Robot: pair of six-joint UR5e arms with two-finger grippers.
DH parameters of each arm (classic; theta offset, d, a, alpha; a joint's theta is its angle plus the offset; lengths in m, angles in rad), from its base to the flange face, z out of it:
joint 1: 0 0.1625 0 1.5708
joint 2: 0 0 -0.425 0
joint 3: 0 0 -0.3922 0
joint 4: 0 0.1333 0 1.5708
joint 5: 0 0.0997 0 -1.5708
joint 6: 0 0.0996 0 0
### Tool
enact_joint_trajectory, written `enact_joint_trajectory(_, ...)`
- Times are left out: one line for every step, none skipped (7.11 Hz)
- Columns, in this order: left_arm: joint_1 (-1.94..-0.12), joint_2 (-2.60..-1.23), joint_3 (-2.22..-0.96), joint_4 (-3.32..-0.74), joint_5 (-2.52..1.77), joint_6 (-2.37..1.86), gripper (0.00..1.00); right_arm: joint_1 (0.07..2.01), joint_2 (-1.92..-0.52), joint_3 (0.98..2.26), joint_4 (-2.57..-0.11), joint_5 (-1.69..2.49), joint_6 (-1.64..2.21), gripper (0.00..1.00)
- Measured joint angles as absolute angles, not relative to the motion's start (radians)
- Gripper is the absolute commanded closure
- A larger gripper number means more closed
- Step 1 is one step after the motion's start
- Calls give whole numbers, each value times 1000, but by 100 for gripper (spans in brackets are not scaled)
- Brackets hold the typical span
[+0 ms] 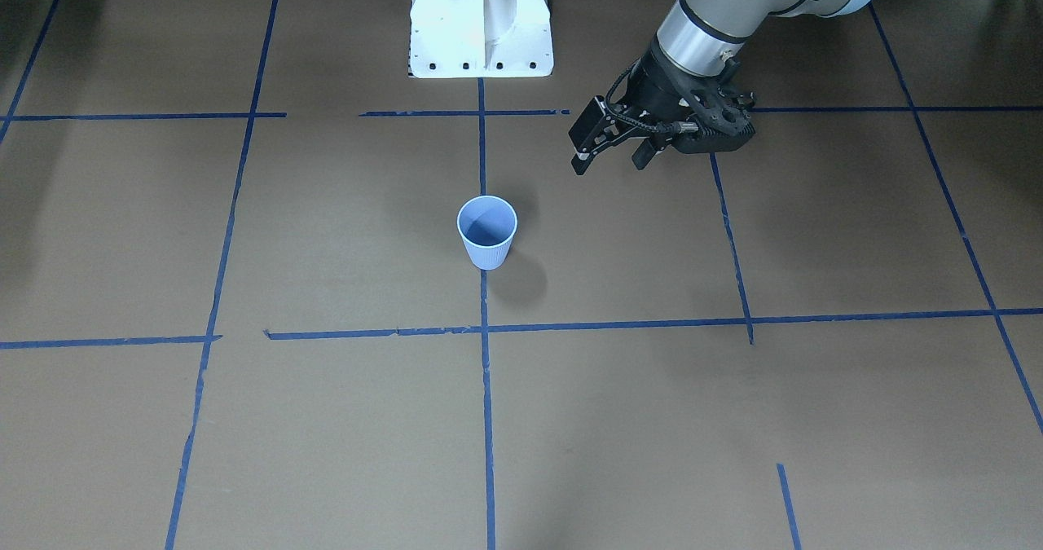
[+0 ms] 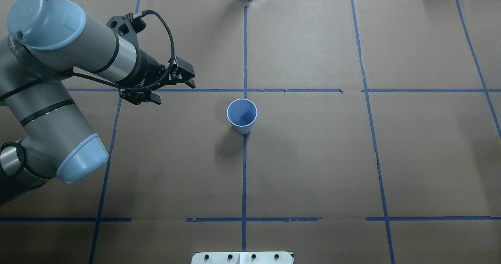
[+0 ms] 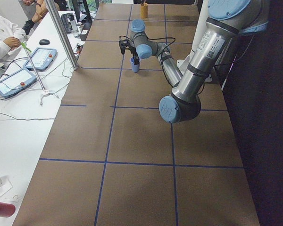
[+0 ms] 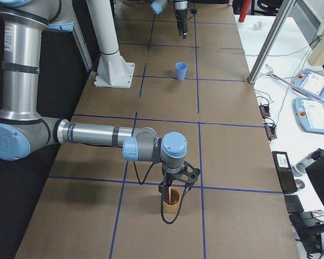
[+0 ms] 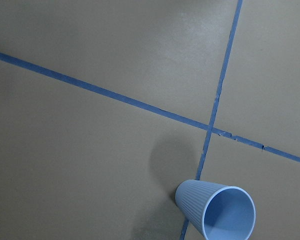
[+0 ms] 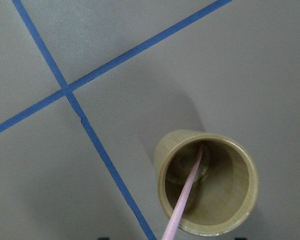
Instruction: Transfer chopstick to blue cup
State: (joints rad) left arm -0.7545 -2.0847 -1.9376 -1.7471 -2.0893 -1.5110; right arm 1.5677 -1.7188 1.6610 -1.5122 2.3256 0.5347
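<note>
1. Front-facing view: the left gripper [image 1: 611, 159] hangs above the table [image 1: 815, 420]. Its jaws are spread wide with nothing between them. The blue cup [image 1: 486, 232] stands upright on a blue tape line [image 1: 486, 420]. It is clear of the gripper, nearer the camera and toward this view's left. A white base [image 1: 481, 28] sits at the top edge.
2. Overhead view: the left arm [image 2: 51, 80] comes in from the left. The parted fingers point toward the blue cup, which stands apart from the fingertips, to their right.
3. Left side view: the near, large arm reaches far along the table, and its gripper is close beside the blue cup. A tan cup [image 3: 144, 9] stands at the far end of the table. A person's white sleeve [image 3: 2, 35] shows at the bench on the left.
4. Right side view: the right arm [image 4: 92, 134] is the near one. The right gripper [image 4: 173, 190] points straight down over the tan cup, with its fingers at the rim. These jaws are parted. The blue cup is well apart, far up the table.
5. Left wrist view: the blue cup sits low and right in the frame, on a tape line just below a crossing.
6. Right wrist view: the chopstick [image 6: 186, 190] stands in the tan cup with its lower end at the bottom. It leans over the near rim and runs off the bottom edge toward the camera. The jaws do not hold it.
</note>
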Motion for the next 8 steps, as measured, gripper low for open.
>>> enact_joint_trajectory(-755,-2077,-1941,-1748,-2090,-1511,0,1568,-1719,1650,-1511,2344,535,32)
enact_joint_trajectory(-755,-2071,-1945,-1749,-2090,-1511,0,1568,-1719,1641,-1511,2356,534,56)
enact_joint_trajectory(-755,-2068,-1950,-1750,-2090,-1511,0,1568,-1720,1635,-1511,2361,534,79)
enact_joint_trajectory(-755,-2067,-1953,-1749,-2090,-1511,0,1568,-1720,1628,-1511,2365,532,97)
enact_joint_trajectory(-755,-2067,-1955,-1749,-2090,-1511,0,1568,-1720,1621,-1510,2370,529,99)
enact_joint_trajectory(-755,-2066,-1956,-1749,-2090,-1511,0,1568,-1721,1617,-1510,2381,526,100)
enact_joint_trajectory(-755,-2066,-1957,-1749,-2090,-1511,0,1568,-1721,1616,-1509,2390,523,100)
enact_joint_trajectory(-755,-2066,-1957,-1749,-2090,-1511,0,1568,-1721,1617,-1510,2396,521,100)
